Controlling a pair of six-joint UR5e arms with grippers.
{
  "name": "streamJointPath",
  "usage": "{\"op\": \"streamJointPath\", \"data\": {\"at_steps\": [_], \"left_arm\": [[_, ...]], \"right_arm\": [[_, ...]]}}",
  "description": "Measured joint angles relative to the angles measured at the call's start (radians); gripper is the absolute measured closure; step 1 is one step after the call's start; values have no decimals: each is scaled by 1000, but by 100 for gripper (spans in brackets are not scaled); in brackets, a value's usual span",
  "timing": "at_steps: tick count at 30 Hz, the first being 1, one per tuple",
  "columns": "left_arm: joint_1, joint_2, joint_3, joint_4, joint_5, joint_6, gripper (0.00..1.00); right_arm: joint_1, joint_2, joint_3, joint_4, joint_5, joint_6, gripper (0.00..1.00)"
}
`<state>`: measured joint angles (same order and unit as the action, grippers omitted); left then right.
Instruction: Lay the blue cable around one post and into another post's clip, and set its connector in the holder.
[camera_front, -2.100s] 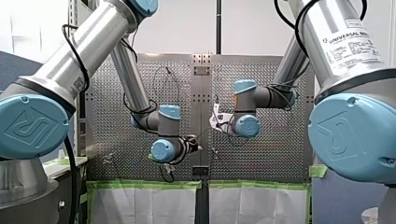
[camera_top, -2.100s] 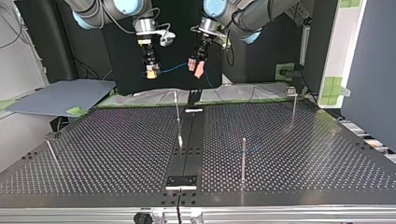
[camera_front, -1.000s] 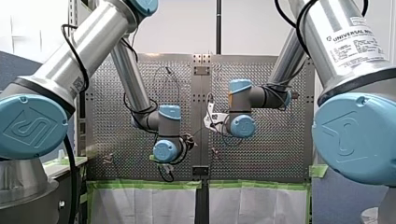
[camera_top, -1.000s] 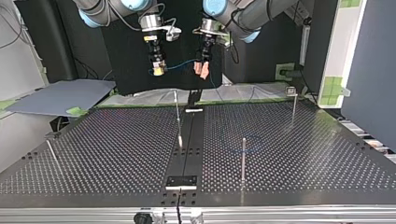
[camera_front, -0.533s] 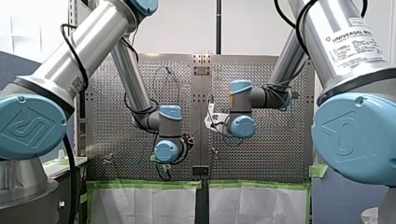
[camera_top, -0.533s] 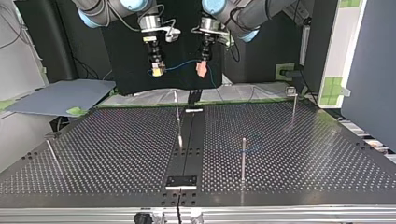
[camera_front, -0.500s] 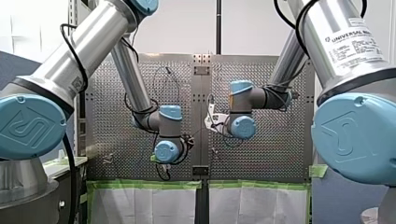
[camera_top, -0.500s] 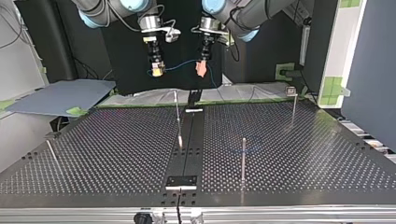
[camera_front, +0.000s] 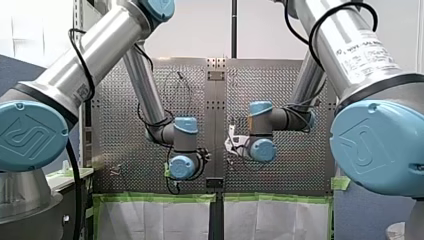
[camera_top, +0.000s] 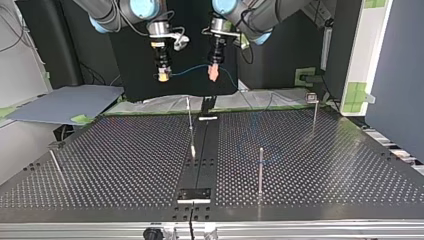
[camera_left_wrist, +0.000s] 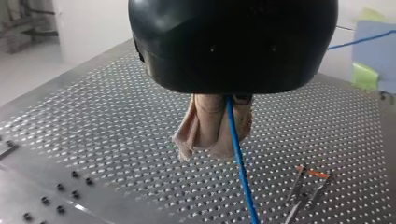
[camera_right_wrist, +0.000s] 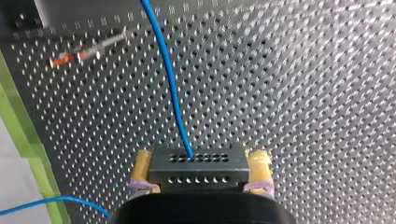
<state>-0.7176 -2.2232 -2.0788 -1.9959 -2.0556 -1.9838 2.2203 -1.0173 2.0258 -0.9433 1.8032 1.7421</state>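
Note:
In the top view both grippers hang above the table's far edge. My right gripper (camera_top: 162, 76), at that view's left, has its yellow pads shut on the black connector (camera_right_wrist: 198, 165). The blue cable (camera_top: 191, 68) runs from the connector across to my left gripper (camera_top: 214, 73), whose beige pads (camera_left_wrist: 208, 130) are shut on the blue cable (camera_left_wrist: 238, 154). Past that grip the cable drops toward the table and lies in a loop on it. A thin clip post (camera_top: 189, 122) stands under the grippers. The holder plate (camera_top: 195, 194) sits at the near edge.
More posts rise from the perforated table (camera_top: 325, 165): one at the far right (camera_top: 314, 112), a leaning one at the near left (camera_top: 56, 167). A grey board (camera_top: 60, 102) lies beyond the table's left. Green tape (camera_right_wrist: 21, 135) marks the table's edge.
In the top view my right gripper has hardly moved with the connector, and the cable span between the grippers is about as long as before. In the front view both wrists sit lower.

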Motion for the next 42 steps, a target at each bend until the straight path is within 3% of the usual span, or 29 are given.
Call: {"op": "streamJointPath", "data": {"at_steps": [7,16,23,31,38,42], "left_arm": [[-18,-65,64,19,2,60,100],[-19,-152,111,32,10,63,100],[-15,-220,141,24,29,61,100],[-33,-304,219,17,48,90,100],[-29,-368,289,-11,43,84,100],[-23,-377,315,-29,39,85,100]], "right_arm": [[-30,43,0,-6,23,-25,82],[-83,106,0,-36,35,-47,82],[-142,152,0,-55,-4,-49,82],[-210,186,-5,-88,-48,-50,82],[-228,232,-43,-144,-56,-59,82],[-233,240,-73,-134,-58,-71,82]]}}
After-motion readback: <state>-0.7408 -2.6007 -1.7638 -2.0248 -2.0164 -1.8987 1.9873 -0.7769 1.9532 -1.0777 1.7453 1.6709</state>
